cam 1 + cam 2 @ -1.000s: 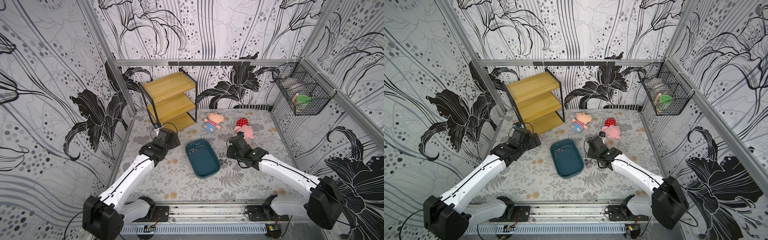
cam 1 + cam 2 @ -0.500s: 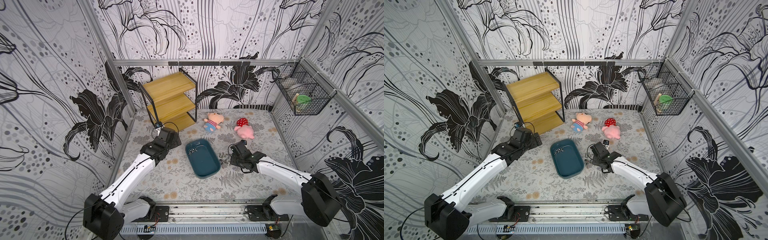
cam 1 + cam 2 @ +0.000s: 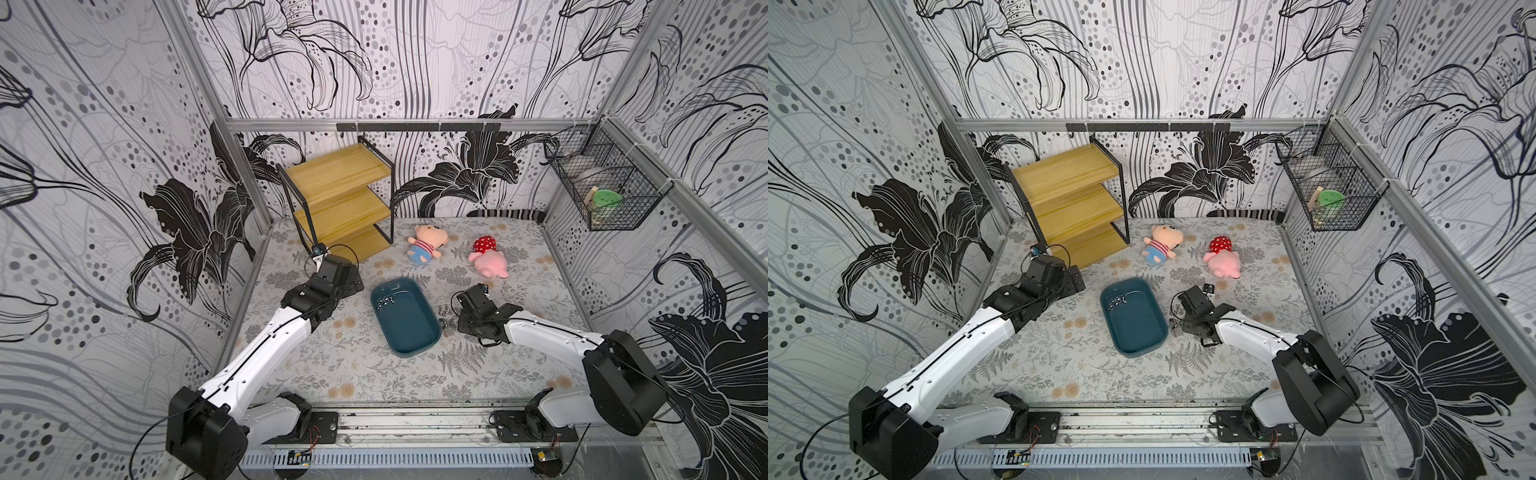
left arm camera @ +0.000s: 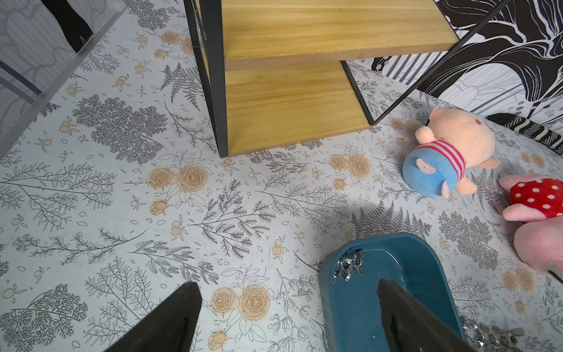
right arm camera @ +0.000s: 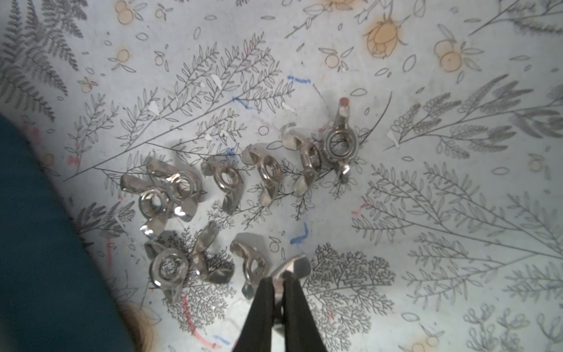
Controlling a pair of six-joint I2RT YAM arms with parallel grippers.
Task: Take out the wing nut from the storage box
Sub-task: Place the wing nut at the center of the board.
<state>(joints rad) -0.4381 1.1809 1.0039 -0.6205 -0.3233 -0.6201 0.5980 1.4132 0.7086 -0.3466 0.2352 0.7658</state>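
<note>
Compared with one second ago, the right gripper has come down and moved away from the storage box. Then it was raised close to the rim of the box. Now it is low over the tabletop, just beside the box. In the right wrist view its fingers are almost closed and they pinch one wing of a wing nut, so the nut is held and not yet let go. I cannot tell whether it already touches the tabletop. Right next to it lies a group of loose nuts, all outside the box. The held wing nut is therefore already out of the box, and I judge that only the release is left for this piece. A small cluster of remaining nuts sits at the far end of the box in both top views, so more trips may be needed. The left gripper is wide open and holds nothing. It hovers at the other side of the box, about where it was before.
</note>
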